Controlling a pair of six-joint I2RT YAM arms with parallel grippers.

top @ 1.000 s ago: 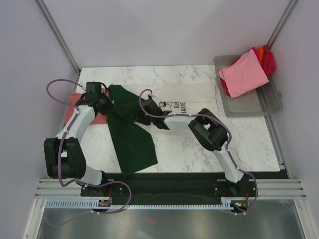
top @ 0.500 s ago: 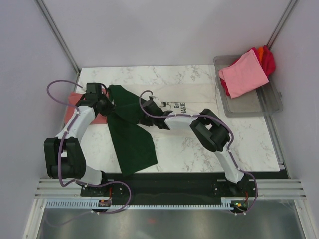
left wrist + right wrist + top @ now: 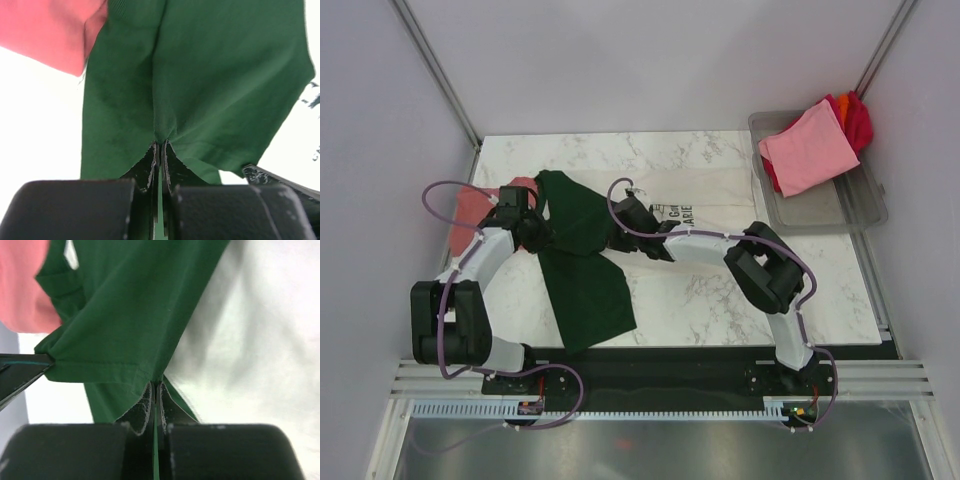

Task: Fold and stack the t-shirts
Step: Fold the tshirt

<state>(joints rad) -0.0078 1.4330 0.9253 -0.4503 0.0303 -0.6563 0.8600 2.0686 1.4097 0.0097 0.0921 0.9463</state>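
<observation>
The red shirt point(image 3: 470, 208) lies at the left edge of the worktop point(image 3: 690, 300). Beside it the left pincer point(image 3: 160, 150) is clamped tight on one upper edge of the green shirt point(image 3: 588, 285), whose lower half trails toward the near edge. The right pincer point(image 3: 155, 387) is pinched closed on the opposite edge, above the white shirt point(image 3: 720, 192). For a clean fold, both grips should probably travel together with the cloth taut and level, so the crease lands straight and neither neighbour gets dragged.
</observation>
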